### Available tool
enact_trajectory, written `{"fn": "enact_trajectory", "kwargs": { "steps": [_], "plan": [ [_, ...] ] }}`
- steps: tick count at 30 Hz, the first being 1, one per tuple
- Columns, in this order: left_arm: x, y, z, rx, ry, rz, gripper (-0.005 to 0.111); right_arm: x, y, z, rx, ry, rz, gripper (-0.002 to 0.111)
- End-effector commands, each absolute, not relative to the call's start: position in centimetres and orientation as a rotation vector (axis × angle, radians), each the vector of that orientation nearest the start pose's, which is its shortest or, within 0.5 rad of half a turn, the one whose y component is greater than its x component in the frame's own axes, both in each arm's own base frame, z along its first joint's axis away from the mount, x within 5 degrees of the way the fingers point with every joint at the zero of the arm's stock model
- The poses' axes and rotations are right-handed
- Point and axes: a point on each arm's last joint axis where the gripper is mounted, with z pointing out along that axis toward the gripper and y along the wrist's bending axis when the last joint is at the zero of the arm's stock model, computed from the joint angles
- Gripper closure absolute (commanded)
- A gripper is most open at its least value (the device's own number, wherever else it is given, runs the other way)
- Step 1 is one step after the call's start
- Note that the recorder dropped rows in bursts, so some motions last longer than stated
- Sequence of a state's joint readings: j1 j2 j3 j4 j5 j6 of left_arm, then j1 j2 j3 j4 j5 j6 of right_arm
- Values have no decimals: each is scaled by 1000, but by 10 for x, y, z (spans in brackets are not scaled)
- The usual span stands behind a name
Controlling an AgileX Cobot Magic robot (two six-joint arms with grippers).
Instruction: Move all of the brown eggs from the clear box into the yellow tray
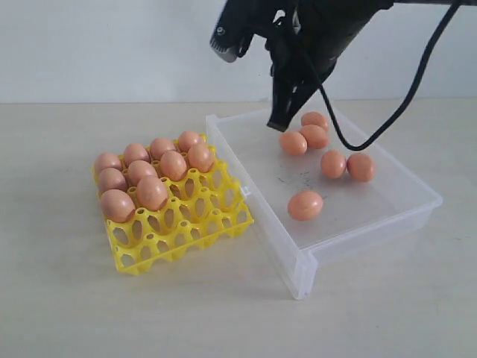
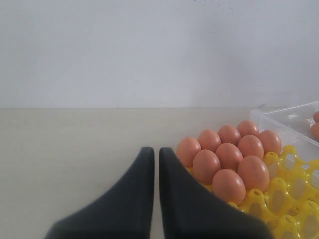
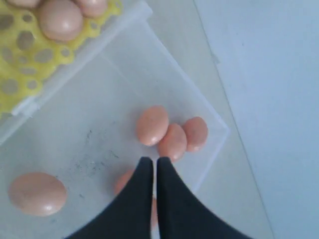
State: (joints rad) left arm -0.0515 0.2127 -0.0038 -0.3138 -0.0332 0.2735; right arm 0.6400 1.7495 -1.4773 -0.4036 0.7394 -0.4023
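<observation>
Brown eggs (image 1: 305, 205): ten seated in yellow tray (image 1: 186, 237), six remain in clear box (image 1: 373, 216), frame right. My right gripper (image 1: 277, 121) hangs above them, clenched, empty.

A pale beige tabletop (image 1: 59, 298) — plain white wall (image 1: 89, 45) behind it.

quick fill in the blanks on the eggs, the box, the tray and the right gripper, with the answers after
1. The clear box holds ___ brown eggs.
2. The yellow tray holds ___ eggs.
3. The right gripper hangs over the box with its jaws ___.
4. In the exterior view the tray sits to the ___ of the box.

Missing words: six; ten; shut; left
</observation>
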Motion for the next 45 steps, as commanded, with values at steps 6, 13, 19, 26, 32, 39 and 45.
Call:
{"fn": "enact_trajectory", "kwargs": {
  "steps": [6, 13, 19, 26, 32, 39, 45],
  "plan": [
    [75, -3, 203, 4, 1657, -63, 103, 286, 168, 392, -1127, 1945, -413, 109],
    [75, -3, 203, 4, 1657, -63, 103, 193, 94, 476, -895, 1866, -388, 109],
    [75, -3, 203, 4, 1657, -63, 103, 134, 43, 499, -738, 1880, -394, 109],
    [75, -3, 203, 4, 1657, -63, 103, 78, 3, 478, -675, 1767, -349, 109],
    [75, -3, 203, 4, 1657, -63, 103, 52, -15, 432, -660, 1589, -375, 109],
    [75, -3, 203, 4, 1657, -63, 103, 48, -16, 368, -581, 1429, -348, 109],
    [75, -3, 203, 4, 1657, -63, 103, 63, -8, 339, -285, 1400, -117, 109]
  ]
}}
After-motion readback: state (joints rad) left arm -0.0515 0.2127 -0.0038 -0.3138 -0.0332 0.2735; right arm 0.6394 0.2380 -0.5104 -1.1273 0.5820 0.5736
